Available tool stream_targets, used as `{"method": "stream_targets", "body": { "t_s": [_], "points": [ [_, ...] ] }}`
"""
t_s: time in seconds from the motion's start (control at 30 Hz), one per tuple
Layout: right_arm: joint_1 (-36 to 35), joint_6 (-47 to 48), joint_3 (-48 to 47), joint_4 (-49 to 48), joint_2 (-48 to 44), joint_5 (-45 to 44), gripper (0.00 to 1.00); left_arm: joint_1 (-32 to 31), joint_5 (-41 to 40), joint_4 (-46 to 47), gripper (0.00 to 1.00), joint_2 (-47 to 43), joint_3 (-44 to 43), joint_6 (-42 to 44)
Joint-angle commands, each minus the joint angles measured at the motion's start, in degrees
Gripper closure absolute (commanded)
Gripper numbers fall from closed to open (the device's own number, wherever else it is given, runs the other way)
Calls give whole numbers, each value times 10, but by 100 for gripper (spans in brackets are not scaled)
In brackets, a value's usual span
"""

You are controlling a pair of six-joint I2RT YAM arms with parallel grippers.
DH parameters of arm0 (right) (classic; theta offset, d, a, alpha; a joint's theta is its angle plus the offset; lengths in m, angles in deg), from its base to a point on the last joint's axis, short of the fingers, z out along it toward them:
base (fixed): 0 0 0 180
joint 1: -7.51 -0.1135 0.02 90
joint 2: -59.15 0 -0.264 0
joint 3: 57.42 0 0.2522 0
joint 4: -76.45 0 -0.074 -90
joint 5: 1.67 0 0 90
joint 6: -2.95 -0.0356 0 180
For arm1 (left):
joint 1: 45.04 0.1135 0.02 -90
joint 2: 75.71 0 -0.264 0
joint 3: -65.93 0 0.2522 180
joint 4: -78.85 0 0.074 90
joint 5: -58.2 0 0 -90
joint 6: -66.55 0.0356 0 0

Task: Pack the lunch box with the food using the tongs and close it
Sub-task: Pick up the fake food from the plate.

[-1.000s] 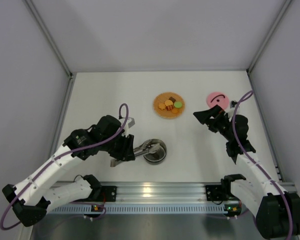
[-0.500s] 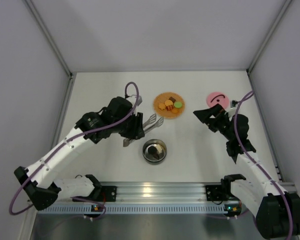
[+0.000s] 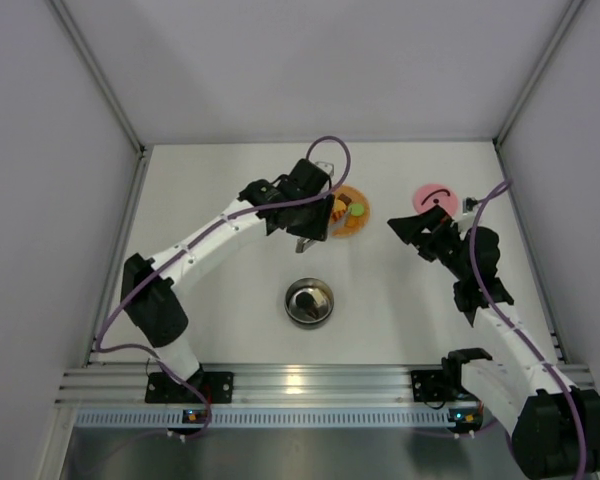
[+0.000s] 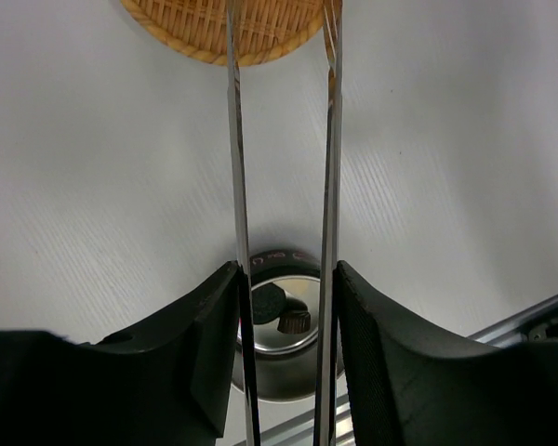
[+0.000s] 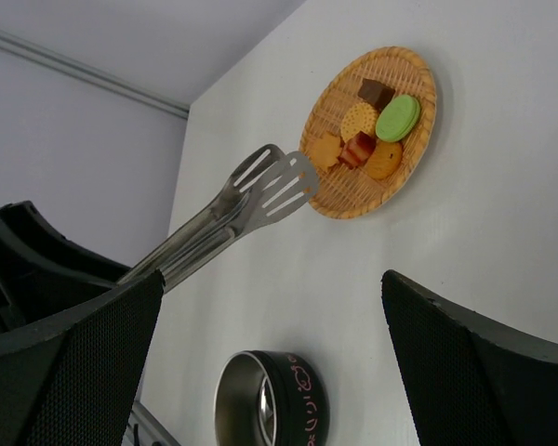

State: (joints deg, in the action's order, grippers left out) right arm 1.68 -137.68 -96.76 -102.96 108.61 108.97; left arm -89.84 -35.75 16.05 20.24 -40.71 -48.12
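Note:
My left gripper is shut on the tongs, its fingers pressing on both arms. The tongs' tips hover by the near-left edge of the woven plate with nothing between them. Several pieces of food lie on the plate, among them a green round. The steel lunch box stands nearer the arms and holds a black piece and a brown piece. The pink lid lies at the right. Just in front of the lid, my right gripper is open and holds nothing.
Grey walls close the table on the left, back and right. An aluminium rail runs along the near edge between the two arm bases. The left arm stretches diagonally across the left half of the table.
My left arm has swung from the lunch box up to the plate, carrying the tongs with it. The right arm has not moved.

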Motion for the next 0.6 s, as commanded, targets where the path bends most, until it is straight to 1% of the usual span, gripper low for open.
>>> {"method": "stream_targets", "body": {
  "t_s": [0.0,0.13,0.23,0.57],
  "points": [
    [9,14,-22,-7,-11,-5,1,-2,-29,26,51,35,-56,11],
    [9,16,-21,-7,-11,-3,1,-1,-60,13,50,86,-91,12],
    [9,16,-20,-7,-11,-3,1,-1,-68,4,49,113,-110,13],
    [9,17,-21,-7,-10,-3,1,4,-77,3,48,157,-128,19]
  ]
}}
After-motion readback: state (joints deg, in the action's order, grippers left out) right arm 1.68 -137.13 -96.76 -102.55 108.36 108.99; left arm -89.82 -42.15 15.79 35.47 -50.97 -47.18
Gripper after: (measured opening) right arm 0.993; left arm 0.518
